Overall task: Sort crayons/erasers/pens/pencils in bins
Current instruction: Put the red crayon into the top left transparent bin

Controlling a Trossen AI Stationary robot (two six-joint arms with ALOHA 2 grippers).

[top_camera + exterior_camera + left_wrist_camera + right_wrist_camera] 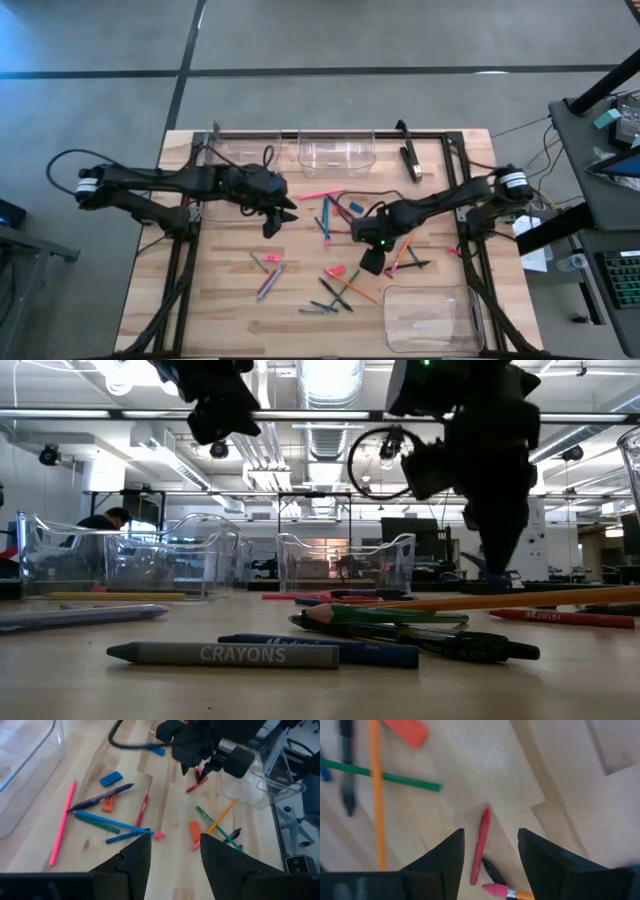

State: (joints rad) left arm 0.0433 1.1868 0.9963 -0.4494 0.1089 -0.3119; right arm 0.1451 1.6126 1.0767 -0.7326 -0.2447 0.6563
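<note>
Right hand (487, 865) hovers released over a red stick (480, 845), probably a crayon, lying flat on the surface (560, 780); lower squarely, straddling its middle before closing

Both arms mid-table, jaws apart.

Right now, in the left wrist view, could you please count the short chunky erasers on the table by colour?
Blue chunky block erasers: 2
Orange chunky block erasers: 2
Total: 4
</note>
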